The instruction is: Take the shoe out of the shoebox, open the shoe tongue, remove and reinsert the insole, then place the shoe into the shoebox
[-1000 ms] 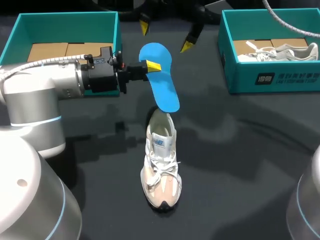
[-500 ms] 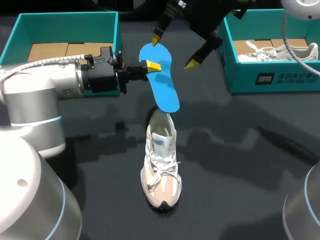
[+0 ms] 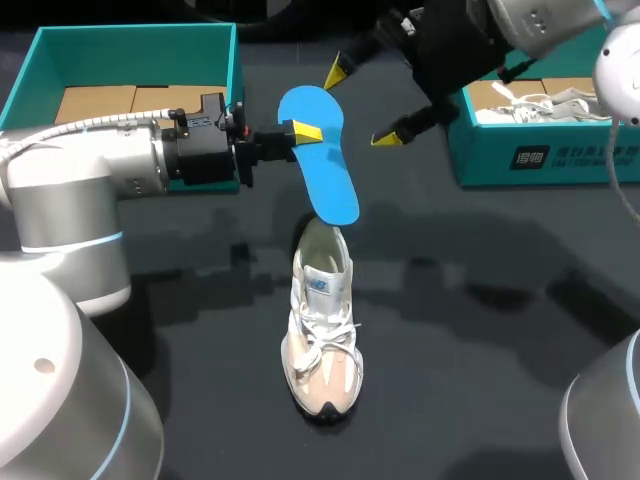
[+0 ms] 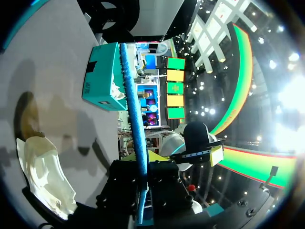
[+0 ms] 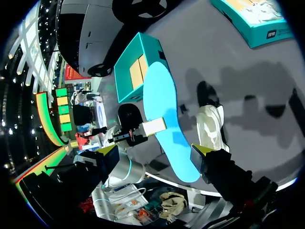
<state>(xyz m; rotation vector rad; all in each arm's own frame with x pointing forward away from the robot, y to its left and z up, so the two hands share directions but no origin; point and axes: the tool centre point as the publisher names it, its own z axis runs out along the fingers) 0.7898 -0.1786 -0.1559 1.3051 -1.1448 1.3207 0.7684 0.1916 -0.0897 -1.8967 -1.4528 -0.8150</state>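
1. On the dark grey table (image 3: 480, 300), near its middle, the shoe (image 3: 322, 330) stands upright on its sole. Its toe points toward the near edge, and it is laced over a pale upper with a peach toe.
2. Above the shoe's heel we see the blue insole (image 3: 325, 170), held off the surface at a slant. Its near end lies over the heel opening; we cannot tell whether it touches the shoe.
3. Our left gripper (image 3: 303, 131) comes in from the left and is clamped on the insole close to its far, rounded end. The left wrist view shows the insole edge-on, pinched between the two fingers.
4. Our right gripper (image 3: 362, 105) hangs at the far side, just beside the insole's rounded end. Its fingers are spread wide and hold nothing. One yellow tip is near the insole's far edge and the other is out to the insole's right.
5. At the far left sits the left shoebox (image 3: 130, 40), teal, with brown cardboard (image 3: 100, 100) lying flat inside it. Our left arm's wrist crosses in front of its near wall.
6. At the far right is the right shoebox (image 3: 520, 160), also teal, well apart from the shoe on the table. A second shoe (image 3: 570, 100), pale, lies inside it.
7. The surface is matte, and soft shadows (image 3: 500, 290) spread across it to the right of the shoe.
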